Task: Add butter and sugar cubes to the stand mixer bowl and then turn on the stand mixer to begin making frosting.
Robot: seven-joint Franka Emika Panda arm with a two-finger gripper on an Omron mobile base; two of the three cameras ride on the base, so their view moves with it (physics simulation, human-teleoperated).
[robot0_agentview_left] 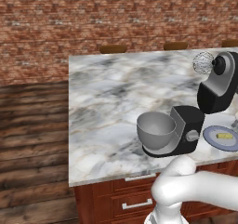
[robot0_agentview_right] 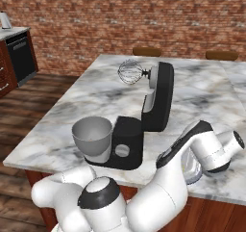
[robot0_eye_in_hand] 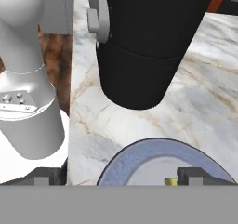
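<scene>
Though half-hidden, butter (robot0_eye_in_hand: 171, 181) by claw (robot0_eye_in_hand: 118, 177)

A marble-topped kitchen island (robot0_agentview_left: 111, 102) over reddish wood drawers carried the black stand mixer (robot0_agentview_left: 200, 111), its head tilted back, with the grey stand mixer bowl (robot0_agentview_left: 155, 130) seated on its base, and just beside it a blue-grey plate (robot0_agentview_left: 211, 137) near the front edge.

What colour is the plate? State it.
Blue-grey; the plate shows best in the left base view.
</scene>
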